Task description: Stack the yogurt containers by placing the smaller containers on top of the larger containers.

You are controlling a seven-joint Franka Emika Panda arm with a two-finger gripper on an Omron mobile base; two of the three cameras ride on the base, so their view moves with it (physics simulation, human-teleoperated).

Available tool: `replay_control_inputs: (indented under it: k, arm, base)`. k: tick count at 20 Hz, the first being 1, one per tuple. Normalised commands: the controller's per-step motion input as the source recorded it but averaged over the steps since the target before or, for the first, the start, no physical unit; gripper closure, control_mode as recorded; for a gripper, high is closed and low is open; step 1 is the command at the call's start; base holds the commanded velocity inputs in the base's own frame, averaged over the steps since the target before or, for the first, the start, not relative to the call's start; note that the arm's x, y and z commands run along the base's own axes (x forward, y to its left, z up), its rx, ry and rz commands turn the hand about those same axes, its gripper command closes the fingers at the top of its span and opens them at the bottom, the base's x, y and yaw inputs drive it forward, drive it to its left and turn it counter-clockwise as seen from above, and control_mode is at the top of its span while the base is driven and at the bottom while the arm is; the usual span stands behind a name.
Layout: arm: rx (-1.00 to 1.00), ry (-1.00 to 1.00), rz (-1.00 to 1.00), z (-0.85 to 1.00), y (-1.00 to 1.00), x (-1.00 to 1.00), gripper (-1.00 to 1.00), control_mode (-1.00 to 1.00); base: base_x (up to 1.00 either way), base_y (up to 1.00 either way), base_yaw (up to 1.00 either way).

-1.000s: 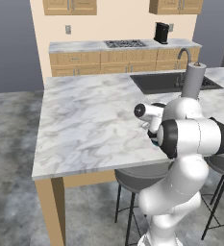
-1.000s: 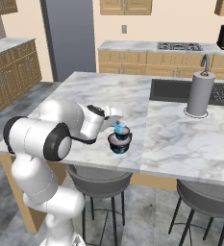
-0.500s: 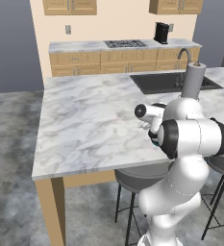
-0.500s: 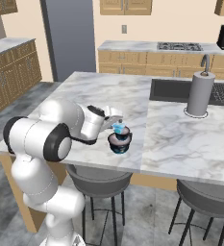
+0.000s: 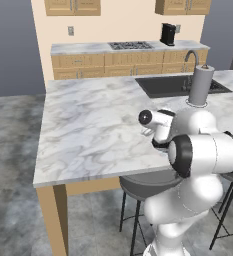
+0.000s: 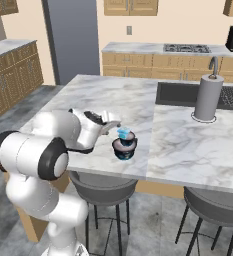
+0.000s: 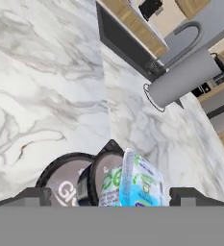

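Arm folded low over the near edge of the marble tabletop (image 6: 178, 135), its hand (image 6: 119, 121) reaching sideways just above the stacked tubs, fingers spread apart and holding nothing. The pale-blue cup (image 6: 123, 133) sits atop the small dark tub (image 6: 124, 144) on the wide dark-blue tub (image 6: 124, 151). The arm has shifted since a second ago.
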Motion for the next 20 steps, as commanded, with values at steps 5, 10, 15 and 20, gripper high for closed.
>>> replay_control_inputs:
  k: [5,10,15,20]
  arm:
    - [0.03,0.00,0.08,0.77,0.67,-0.38,-1.00,-1.00]
    - [0.11,0.05,0.15,0.86,0.65,-0.76,-1.00,-1.00]
    - [0.18,0.11,0.19,0.95,0.56,-1.00,-1.00,-1.00]
    - [0.30,0.16,0.19,0.84,0.21,-1.00,-1.00,-1.00]
  base:
    - [0.00,0.00,0.00]
    - [0.00,0.00,0.00]
    - [0.00,0.00,0.00]
    - [0.00,0.00,0.00]
